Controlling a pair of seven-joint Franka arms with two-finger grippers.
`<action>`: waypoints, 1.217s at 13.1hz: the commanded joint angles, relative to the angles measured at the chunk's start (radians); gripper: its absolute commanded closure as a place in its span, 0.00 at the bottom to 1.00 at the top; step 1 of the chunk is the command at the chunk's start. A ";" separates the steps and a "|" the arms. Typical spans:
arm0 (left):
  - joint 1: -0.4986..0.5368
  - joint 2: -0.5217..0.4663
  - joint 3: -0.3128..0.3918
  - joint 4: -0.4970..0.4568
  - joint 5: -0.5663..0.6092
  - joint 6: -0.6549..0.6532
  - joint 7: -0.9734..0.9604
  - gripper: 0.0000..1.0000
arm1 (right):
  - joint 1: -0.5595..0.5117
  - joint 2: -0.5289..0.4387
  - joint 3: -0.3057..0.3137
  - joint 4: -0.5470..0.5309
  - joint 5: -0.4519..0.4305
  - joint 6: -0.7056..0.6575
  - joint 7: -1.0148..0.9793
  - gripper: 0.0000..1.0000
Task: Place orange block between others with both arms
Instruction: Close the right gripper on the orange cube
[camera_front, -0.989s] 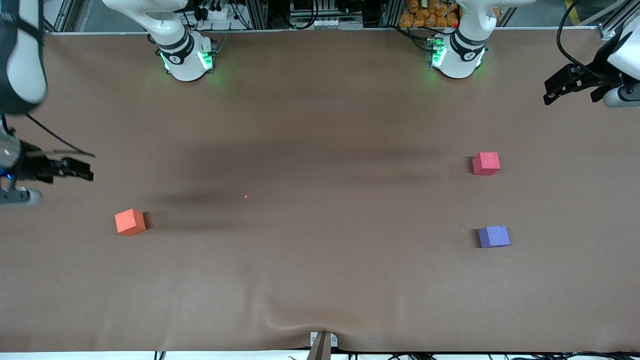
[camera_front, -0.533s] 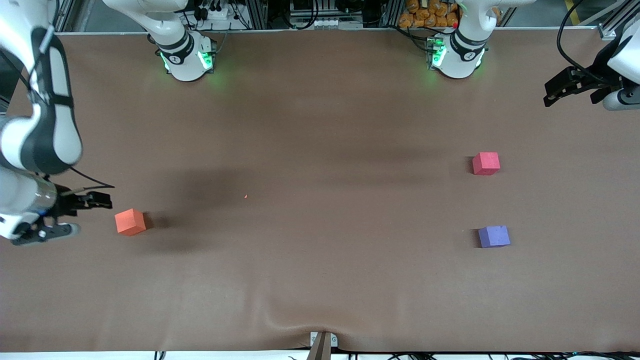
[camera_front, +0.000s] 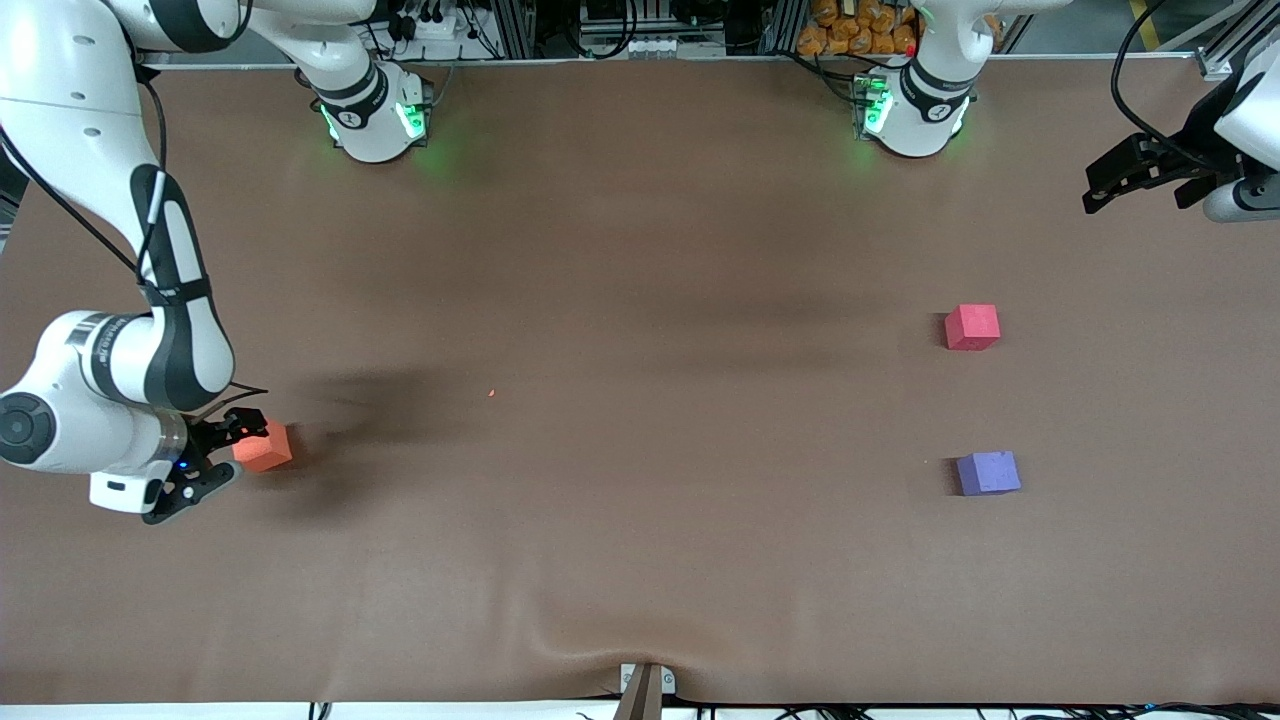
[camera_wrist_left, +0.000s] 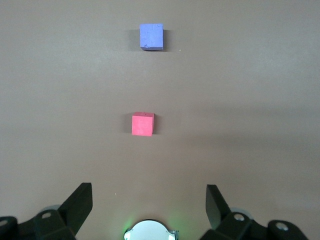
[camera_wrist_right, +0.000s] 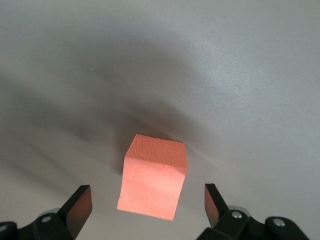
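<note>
The orange block (camera_front: 270, 449) lies on the brown table toward the right arm's end. My right gripper (camera_front: 226, 456) is low beside it and open. In the right wrist view the orange block (camera_wrist_right: 153, 176) sits partly between the spread fingers of the right gripper (camera_wrist_right: 148, 205), with a gap on each side. The pinkish-red cube (camera_front: 972, 326) and the purple-blue cube (camera_front: 988, 473) rest apart toward the left arm's end, the purple-blue one nearer the front camera. My left gripper (camera_front: 1140, 188) waits open above that end's back corner. It sees the pinkish-red cube (camera_wrist_left: 143, 124) and the purple-blue cube (camera_wrist_left: 151, 37).
The two green-lit arm bases (camera_front: 375, 115) (camera_front: 910, 110) stand along the back edge. The brown cloth has a wrinkle (camera_front: 600, 640) by a small bracket (camera_front: 645, 685) at the front edge. A tiny red speck (camera_front: 491, 393) lies mid-table.
The right arm has swung in and down from the table's end until its open gripper reached the orange block. The left gripper and all three cubes have stayed put.
</note>
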 joint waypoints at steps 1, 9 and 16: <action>0.014 0.012 -0.004 0.014 -0.018 -0.009 0.019 0.00 | -0.017 0.030 0.010 0.015 0.007 0.022 -0.051 0.00; 0.011 0.012 -0.004 0.010 -0.018 -0.009 0.019 0.00 | -0.031 0.060 0.010 -0.034 0.012 0.088 -0.040 0.00; 0.012 0.013 -0.004 0.007 -0.018 -0.009 0.020 0.00 | -0.022 0.042 0.012 0.001 0.041 0.088 -0.013 0.63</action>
